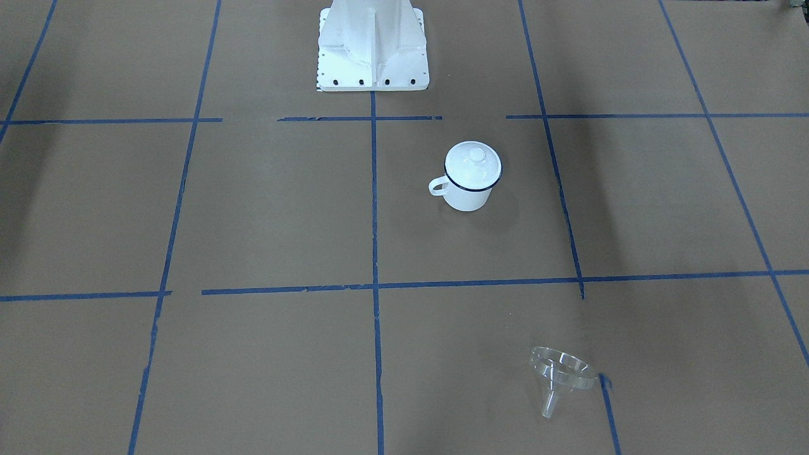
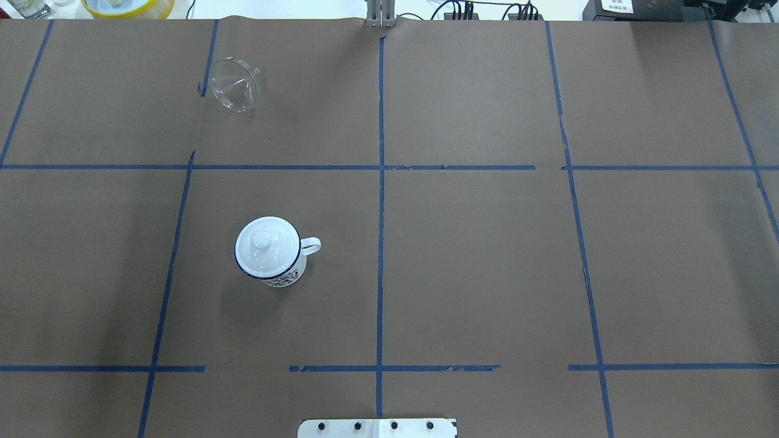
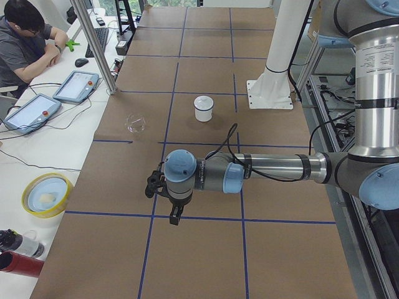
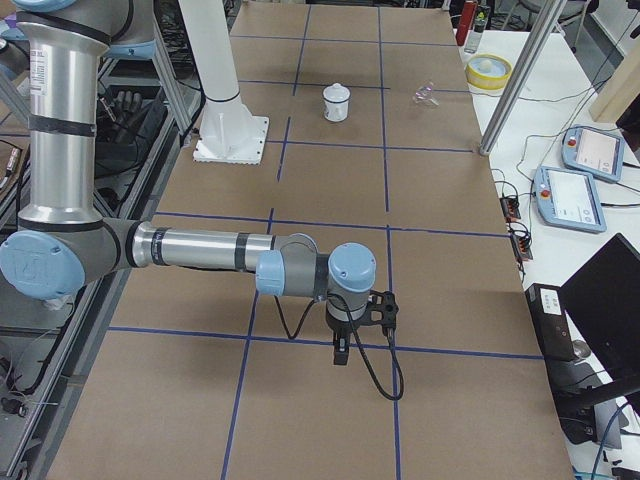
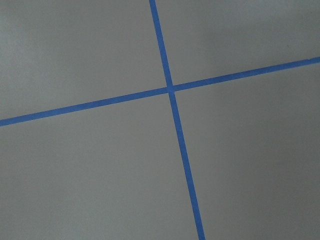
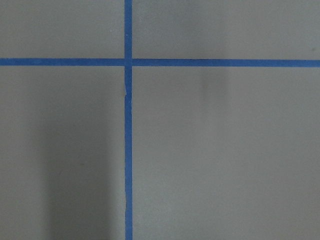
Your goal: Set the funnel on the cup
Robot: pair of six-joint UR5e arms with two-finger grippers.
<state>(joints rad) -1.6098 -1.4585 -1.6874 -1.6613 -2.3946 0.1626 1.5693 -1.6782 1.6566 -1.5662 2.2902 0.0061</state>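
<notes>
The cup is a white enamel mug with a dark blue rim and stands left of the table's centre line in the overhead view. A white knobbed lid sits on it. The clear funnel lies tilted on its side near the far edge, well apart from the cup. My left gripper shows only in the exterior left view, far from both objects. My right gripper shows only in the exterior right view. I cannot tell whether either is open. Both wrist views show only brown paper and blue tape.
The white robot base stands at the near middle edge. A yellow bowl, two teach pendants and a seated operator are beyond the far edge. A metal post rises at that edge.
</notes>
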